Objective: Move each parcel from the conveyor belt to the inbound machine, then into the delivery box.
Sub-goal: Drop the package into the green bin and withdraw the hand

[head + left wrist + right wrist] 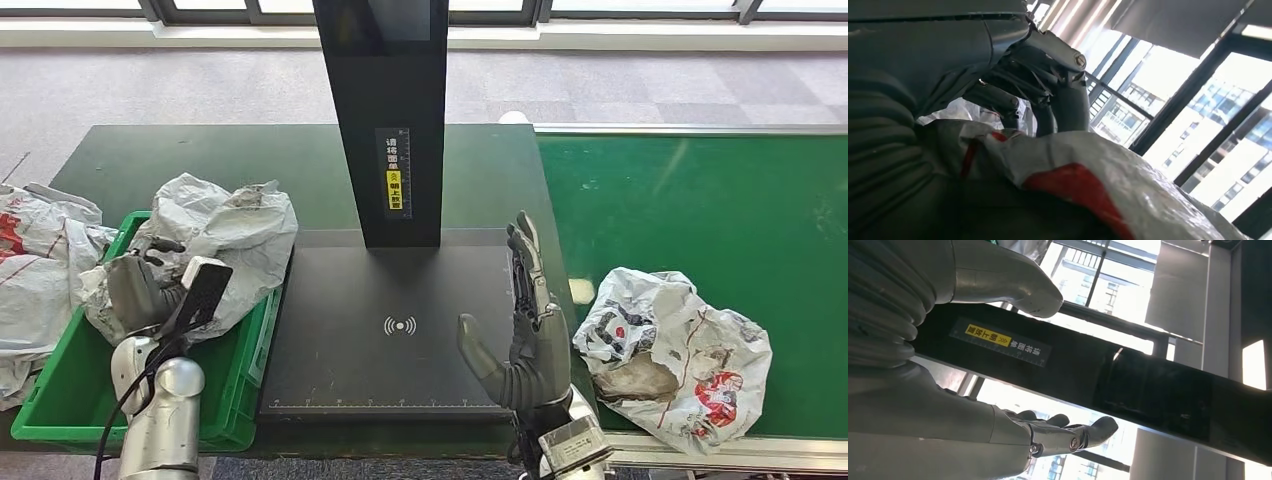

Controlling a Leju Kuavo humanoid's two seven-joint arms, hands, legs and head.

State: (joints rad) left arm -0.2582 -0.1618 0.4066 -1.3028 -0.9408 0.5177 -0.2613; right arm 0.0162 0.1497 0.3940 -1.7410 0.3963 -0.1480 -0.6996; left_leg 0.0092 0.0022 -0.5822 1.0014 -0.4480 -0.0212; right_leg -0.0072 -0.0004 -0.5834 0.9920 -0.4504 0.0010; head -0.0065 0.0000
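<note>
Parcels are at two stations. One crumpled white parcel (678,352) lies on the green conveyor belt (720,210), near its front edge and close to the edge that adjoins the inbound machine (395,330). A second parcel (222,235) sits over the back right corner of the green delivery box (60,400).

The left hand (145,285) is curled against the second parcel from the front; the left wrist view shows its fingers (1058,95) bent down onto the white wrapping. Whether it clamps the wrapping or merely rests on it cannot be told.

The right hand (525,320) holds nothing. Its fingers are extended and apart, thumb spread toward the scan plate, over the plate's front right corner.

The belt parcel lies directly to the right of the right hand, just beside it, with its long axis roughly across the belt. The right hand is far nearer than the left. Judgement: the next pick calls for a short sideways reach to the right.
</note>
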